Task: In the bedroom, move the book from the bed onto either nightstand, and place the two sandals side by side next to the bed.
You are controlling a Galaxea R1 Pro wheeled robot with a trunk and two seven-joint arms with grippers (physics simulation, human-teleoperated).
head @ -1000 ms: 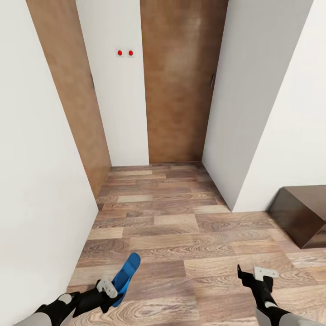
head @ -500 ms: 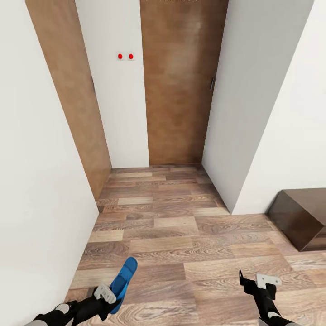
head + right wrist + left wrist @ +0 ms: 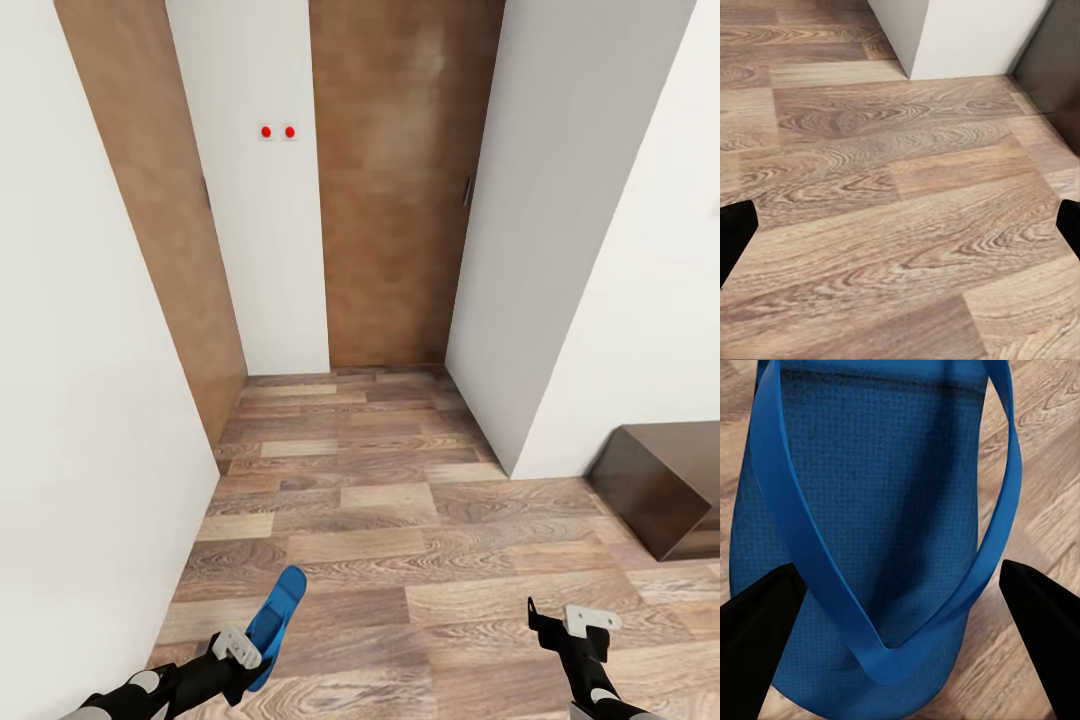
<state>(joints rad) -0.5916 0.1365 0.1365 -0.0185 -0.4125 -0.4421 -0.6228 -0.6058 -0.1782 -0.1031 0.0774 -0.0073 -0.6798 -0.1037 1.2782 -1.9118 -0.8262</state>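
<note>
Blue shows once: a single sandal [image 3: 274,622], carried by the left gripper [image 3: 243,655] above the wood-plank floor [image 3: 400,520]. In the left wrist view the sandal [image 3: 870,532] lies between the two black fingers [image 3: 757,637], its strap running forward from the jaws; the fingers stand at either edge of the sole, though whether they actually press it cannot be told there, and the head view shows the sandal lifted with the gripper at its near end.

One right gripper [image 3: 565,625] hangs over bare planks, jaws spread wide with nothing between them; its own camera catches just the fingertips [image 3: 735,232] at the two sides.

Two brown doors [image 3: 395,180] and two red dots [image 3: 277,131] on the white wall stand far ahead of both jaws. Ahead of the jaws the floor narrows to a corridor between white walls; beyond the right jaws it opens up to a white wall corner [image 3: 945,37] and one dark brown block of furniture [image 3: 665,485]. The right wrist view shows that corner close by; the head view shows the whole corridor.
</note>
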